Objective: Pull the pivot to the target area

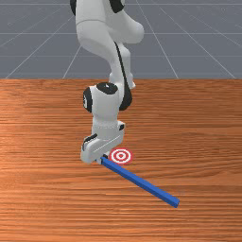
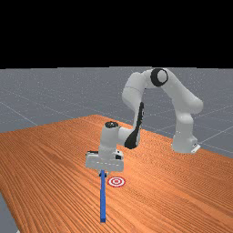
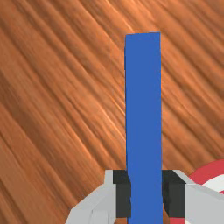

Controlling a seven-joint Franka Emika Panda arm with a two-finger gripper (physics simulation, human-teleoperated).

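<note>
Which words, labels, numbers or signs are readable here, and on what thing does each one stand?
No word, brand or number is readable on the blue bar, tool or table.
The only sign: the target, red and white rings without letters, on the table.
Any marks on the arm are too small to read.

The gripper (image 2: 103,174) points down, its dark pads (image 3: 123,194) clamping inward from two sides. Directly above it sits the broad white hand (image 2: 104,161); higher, the wrist (image 2: 108,142) stands nearly upright. The arm (image 2: 132,93) arches over to its base (image 2: 183,142), well apart from the gripper.
</note>
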